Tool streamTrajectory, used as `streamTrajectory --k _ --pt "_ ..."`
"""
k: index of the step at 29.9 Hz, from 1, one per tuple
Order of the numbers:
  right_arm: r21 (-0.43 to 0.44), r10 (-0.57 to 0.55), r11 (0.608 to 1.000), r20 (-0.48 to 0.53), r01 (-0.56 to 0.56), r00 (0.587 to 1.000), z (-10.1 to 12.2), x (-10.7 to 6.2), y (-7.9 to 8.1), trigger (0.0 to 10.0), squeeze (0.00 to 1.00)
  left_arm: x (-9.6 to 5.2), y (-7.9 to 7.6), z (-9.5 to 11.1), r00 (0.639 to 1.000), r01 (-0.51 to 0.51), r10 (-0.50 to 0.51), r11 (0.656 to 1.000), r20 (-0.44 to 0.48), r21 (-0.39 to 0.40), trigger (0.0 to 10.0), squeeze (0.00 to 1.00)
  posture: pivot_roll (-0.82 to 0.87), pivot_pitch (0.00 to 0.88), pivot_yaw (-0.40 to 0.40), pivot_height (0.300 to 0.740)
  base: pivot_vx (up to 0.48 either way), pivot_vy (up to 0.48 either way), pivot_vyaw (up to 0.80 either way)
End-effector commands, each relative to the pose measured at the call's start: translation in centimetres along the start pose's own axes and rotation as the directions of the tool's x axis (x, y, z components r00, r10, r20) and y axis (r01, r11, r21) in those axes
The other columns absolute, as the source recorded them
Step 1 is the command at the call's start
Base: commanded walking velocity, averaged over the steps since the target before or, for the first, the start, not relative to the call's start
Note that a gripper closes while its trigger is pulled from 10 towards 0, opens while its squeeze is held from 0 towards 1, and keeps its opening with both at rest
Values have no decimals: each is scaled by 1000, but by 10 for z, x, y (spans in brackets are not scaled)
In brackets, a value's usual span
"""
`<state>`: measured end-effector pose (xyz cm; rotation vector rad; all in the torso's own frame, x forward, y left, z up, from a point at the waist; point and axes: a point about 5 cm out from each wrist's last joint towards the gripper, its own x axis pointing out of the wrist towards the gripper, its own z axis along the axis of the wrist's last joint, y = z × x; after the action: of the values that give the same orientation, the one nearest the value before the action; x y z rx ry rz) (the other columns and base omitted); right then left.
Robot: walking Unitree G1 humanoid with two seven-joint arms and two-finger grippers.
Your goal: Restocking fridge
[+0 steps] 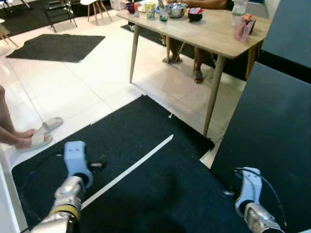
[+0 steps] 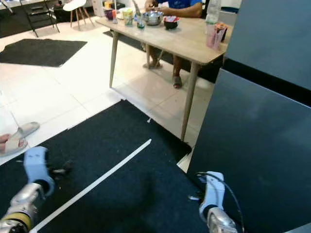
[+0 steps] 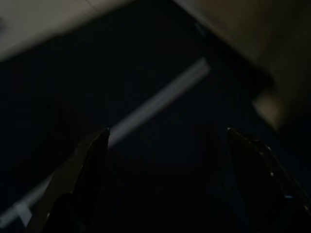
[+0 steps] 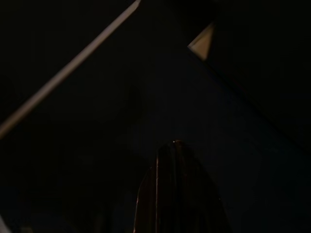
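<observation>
Hanging low over a black mat [image 1: 146,145], both grippers hold nothing. The left gripper [image 3: 165,141] has its two black fingers [image 3: 90,160] spread wide apart, with the mat and a white tape line [image 3: 160,99] showing between them in the dim left wrist view. The right gripper [image 4: 177,145] looks pressed together: its fingers [image 4: 177,189] appear as one dark pointed shape over the mat, though that view is very dark.

In the head views the left arm [image 1: 73,182] rises from the near left, its pale blue wrist block above the mat. The right arm [image 1: 250,199] sits at the near right, just beside the fridge [image 1: 272,136], a tall dark grey slab on the right whose doors are shut, with a black seam between the upper and lower one.

The tape line runs slantwise across the mat from near left toward the far right. Beyond the mat lies a pale tiled floor [image 1: 73,82], with a second dark mat [image 1: 58,47] at the far left. A wooden table [image 1: 214,34] stands at the far side, left of the fridge, bearing a metal bowl [image 1: 176,9], a dark bowl [image 1: 195,14], cups and a pink carton [image 1: 243,26]. A person [image 2: 177,7] sits behind it, sandalled feet beneath. At the left edge another person's foot [image 1: 36,136] in a pale slipper rests on the tiles.
</observation>
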<state>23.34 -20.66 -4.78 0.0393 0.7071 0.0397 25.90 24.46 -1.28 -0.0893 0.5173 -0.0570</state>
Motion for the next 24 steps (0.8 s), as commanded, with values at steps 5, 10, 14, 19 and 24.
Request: streamTrajectory --k 5,10,14,19,24 --pt "-120 16 992 -184 -38 983 -45 -10 15 10000 0 -18 -18 -63 974 -11 11 1000 -225 4 10000 0 22 82 -2 740 0 0 0" --pt "-132 4 991 -261 -40 965 -66 -17 20 10000 0 -39 -24 -104 927 -61 59 998 -371 5 10000 0 23 66 3 740 0 0 0" --pt "-128 -18 992 -290 -20 957 -75 -21 18 10000 0 -52 -29 -123 899 -52 51 999 -436 9 10000 0 23 74 2 740 0 0 0" --pt "-137 -46 991 -306 4 951 -80 -25 10 10000 0 -54 -36 -129 894 -39 39 999 -446 10 10000 0 24 81 -17 740 0 0 0" --pt "-156 -71 987 -291 26 954 -70 -22 2 10000 0 -49 -40 -125 898 -17 27 999 -439 27 10000 0 0 98 -3 740 0 0 0"
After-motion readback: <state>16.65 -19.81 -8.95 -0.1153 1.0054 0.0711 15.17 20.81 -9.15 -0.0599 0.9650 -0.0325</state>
